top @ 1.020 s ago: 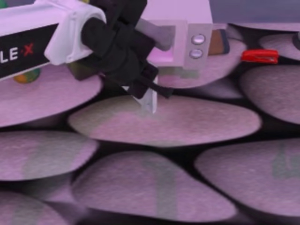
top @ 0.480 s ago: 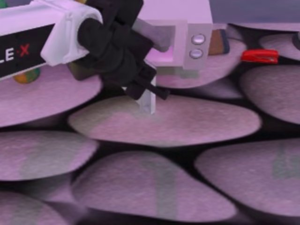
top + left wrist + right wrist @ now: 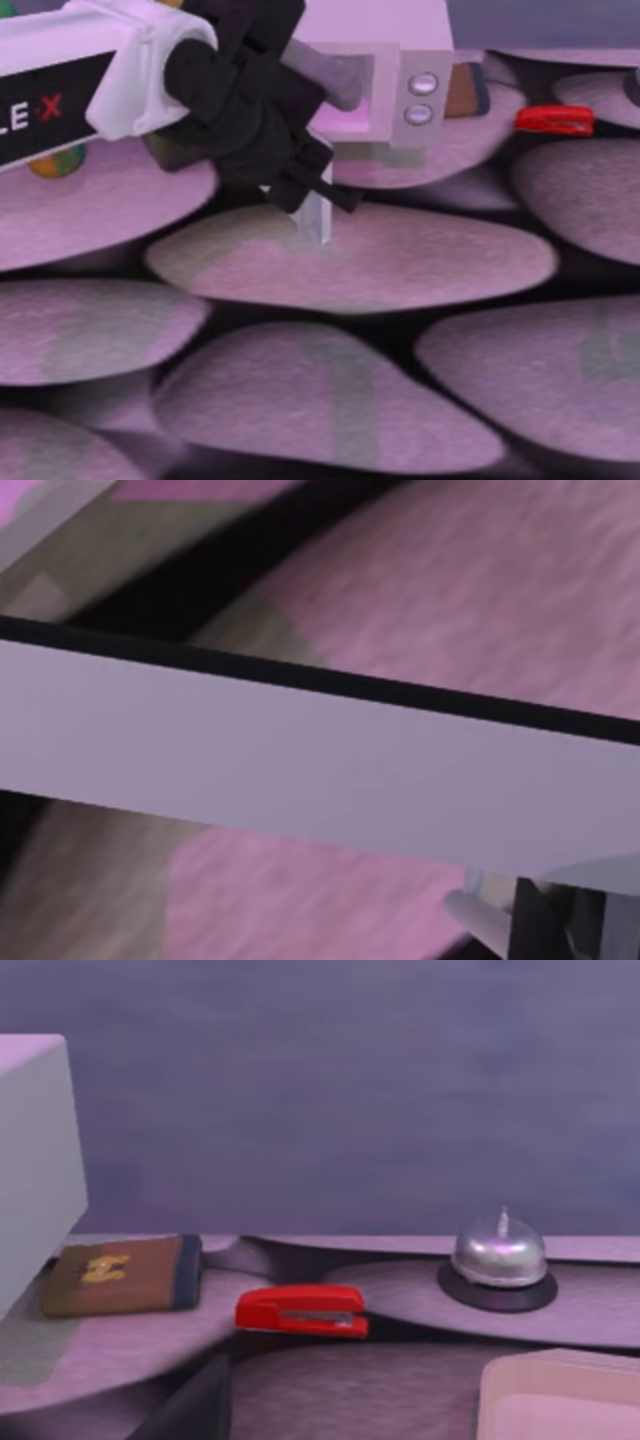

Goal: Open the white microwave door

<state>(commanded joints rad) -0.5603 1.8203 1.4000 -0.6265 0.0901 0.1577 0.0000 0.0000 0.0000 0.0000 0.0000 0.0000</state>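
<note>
The white microwave (image 3: 400,100) stands at the back centre, its two round grey knobs (image 3: 420,98) on the right-hand panel. The microwave door (image 3: 320,218) is swung out toward the front, seen nearly edge-on, and the cavity behind it is exposed. My left gripper (image 3: 308,192) is shut on the door's free edge. In the left wrist view the door (image 3: 320,760) fills the picture as a broad white band, with one finger (image 3: 478,920) showing beside it. My right gripper (image 3: 385,1410) is parked off the right side, open and holding nothing; the microwave's side (image 3: 35,1160) shows there.
A red stapler (image 3: 555,120) lies right of the microwave, and a brown book (image 3: 465,90) is right beside it. A silver call bell (image 3: 498,1255) sits farther right. Under my left arm there is a colourful object (image 3: 55,160).
My left gripper has drawn slightly left and toward the front with the door, swinging it a little wider. In the last half second almost nothing moved.
</note>
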